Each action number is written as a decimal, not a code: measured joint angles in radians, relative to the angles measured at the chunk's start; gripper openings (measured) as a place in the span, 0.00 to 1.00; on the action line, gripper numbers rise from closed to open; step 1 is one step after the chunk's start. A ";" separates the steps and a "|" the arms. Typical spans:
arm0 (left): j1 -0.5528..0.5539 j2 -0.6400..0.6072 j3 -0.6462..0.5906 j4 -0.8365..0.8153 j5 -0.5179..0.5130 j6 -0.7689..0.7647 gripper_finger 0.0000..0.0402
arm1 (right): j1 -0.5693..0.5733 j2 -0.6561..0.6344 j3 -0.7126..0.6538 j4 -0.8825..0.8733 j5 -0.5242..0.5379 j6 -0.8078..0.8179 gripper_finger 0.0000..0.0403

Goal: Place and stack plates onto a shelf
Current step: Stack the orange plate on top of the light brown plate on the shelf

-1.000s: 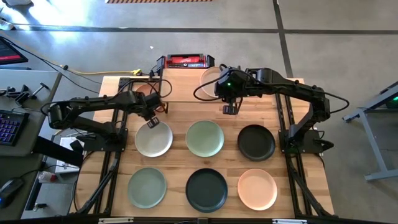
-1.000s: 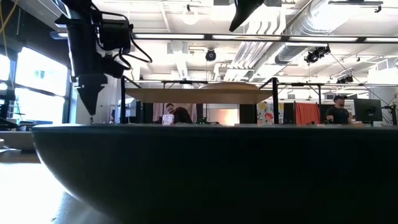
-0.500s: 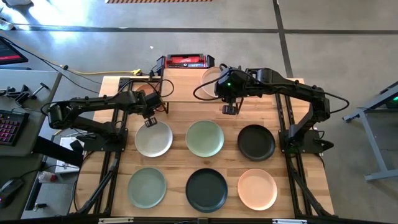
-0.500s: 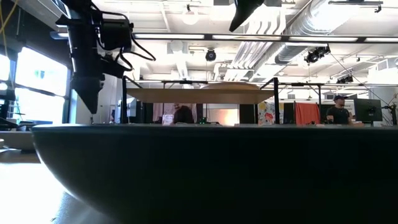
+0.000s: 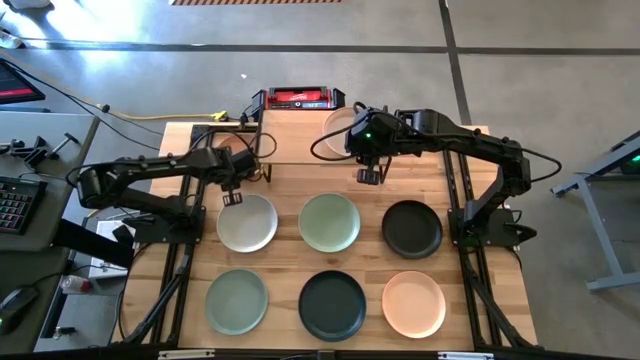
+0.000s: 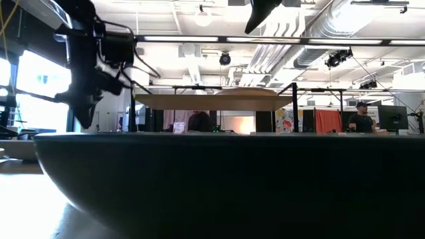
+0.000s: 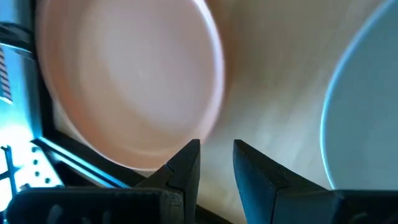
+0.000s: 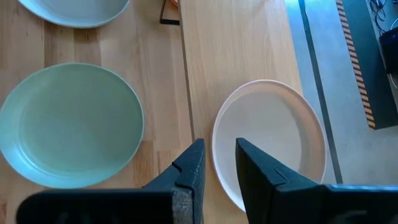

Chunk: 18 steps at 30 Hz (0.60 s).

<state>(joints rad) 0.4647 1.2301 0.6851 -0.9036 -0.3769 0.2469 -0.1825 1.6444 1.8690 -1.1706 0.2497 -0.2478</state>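
Note:
Six plates lie on the table in two rows: white (image 5: 248, 222), sage green (image 5: 330, 222) and black (image 5: 411, 228), then sage green (image 5: 236, 300), black (image 5: 332, 305) and peach (image 5: 413, 303). A pale peach plate (image 5: 338, 128) (image 8: 270, 143) rests on the shelf (image 5: 300, 145). Another peach plate (image 7: 124, 81) sits by the shelf's left end, partly hidden under my left arm. My left gripper (image 5: 232, 196) (image 7: 216, 155) hangs partly open and empty over the white table plate's far-left rim. My right gripper (image 5: 368, 176) (image 8: 219, 158) hovers partly open and empty at the shelf's near edge.
A red and black box (image 5: 298, 98) stands just beyond the table's far edge. In the low view the near black plate's wall (image 6: 212, 186) fills the foreground, and the shelf (image 6: 206, 101) stands behind it. Bare wood shows between the plate rows.
My left gripper has moved a little toward the table's left edge, from over the white plate's far part to its far-left rim, and has tipped sideways. My right arm and all plates have stayed put.

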 joint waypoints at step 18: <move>0.000 0.000 -0.115 0.070 -0.002 0.125 0.21 | 0.000 0.000 0.000 0.000 0.000 -0.003 0.17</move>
<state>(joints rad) 0.4644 1.2304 0.5697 -0.8335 -0.3790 0.3723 -0.1824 1.6444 1.8690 -1.1704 0.2497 -0.2512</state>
